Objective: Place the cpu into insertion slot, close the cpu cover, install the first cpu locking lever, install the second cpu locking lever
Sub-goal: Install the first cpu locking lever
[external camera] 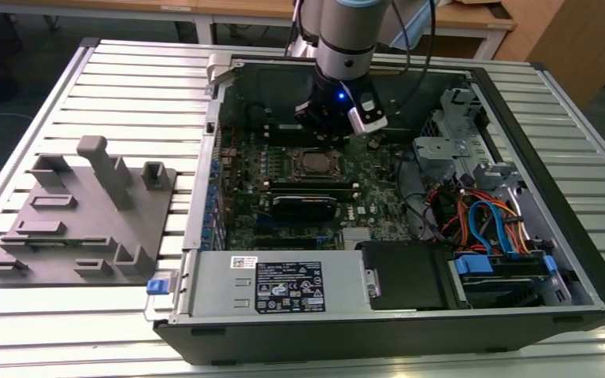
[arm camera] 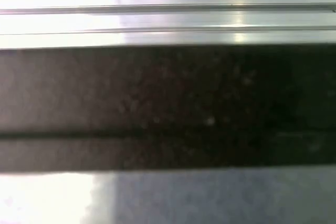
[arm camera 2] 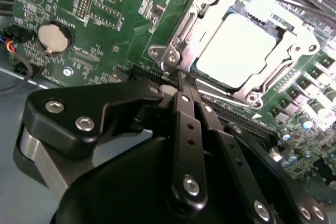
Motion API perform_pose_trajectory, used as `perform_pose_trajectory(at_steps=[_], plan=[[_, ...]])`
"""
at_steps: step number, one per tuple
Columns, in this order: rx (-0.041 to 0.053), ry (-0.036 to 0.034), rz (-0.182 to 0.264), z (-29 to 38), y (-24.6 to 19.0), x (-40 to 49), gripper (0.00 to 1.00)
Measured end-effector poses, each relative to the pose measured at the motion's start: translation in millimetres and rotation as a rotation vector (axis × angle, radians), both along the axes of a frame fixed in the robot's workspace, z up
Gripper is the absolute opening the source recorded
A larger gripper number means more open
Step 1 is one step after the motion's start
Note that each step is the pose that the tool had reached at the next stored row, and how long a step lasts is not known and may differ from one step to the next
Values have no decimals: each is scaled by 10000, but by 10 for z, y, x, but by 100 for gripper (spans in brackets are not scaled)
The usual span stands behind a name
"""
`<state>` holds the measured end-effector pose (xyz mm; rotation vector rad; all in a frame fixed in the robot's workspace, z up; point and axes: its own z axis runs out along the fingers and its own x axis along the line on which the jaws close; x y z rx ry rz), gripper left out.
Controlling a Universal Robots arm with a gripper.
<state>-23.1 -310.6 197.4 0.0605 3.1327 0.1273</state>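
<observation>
Hovering my gripper [arm camera 2: 181, 80], fingers pinched together and empty, at cover [arm camera 2: 181, 30] corner over chip [arm camera 2: 241, 45]; risking slipping, scraping green board [arm camera 2: 110, 9].

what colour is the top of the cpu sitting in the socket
Pale silvery-white metal on the cpu, framed by the silvery cpu cover; it shows best in the second wrist view.

Pretty tight in there. The gripper [arm camera 2: 181, 80] has its fingers pressed together right at the edge of the cpu cover [arm camera 2: 294, 51], which sits flat over the cpu [arm camera 2: 239, 51]. Room straight above the socket is open, but the case walls [external camera: 554, 157] and the drive cage [external camera: 444, 150] crowd the exterior view's right.
</observation>
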Motion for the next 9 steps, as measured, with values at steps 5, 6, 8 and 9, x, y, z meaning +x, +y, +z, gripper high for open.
perform_pose_trajectory(at_steps=[5,6,8,9], plan=[[0,0,-1,19,0,0,11],[0,0,-1,27,0,0,11],[3,-1,0,30,0,0,11],[4,-2,0,30,0,0,11]])
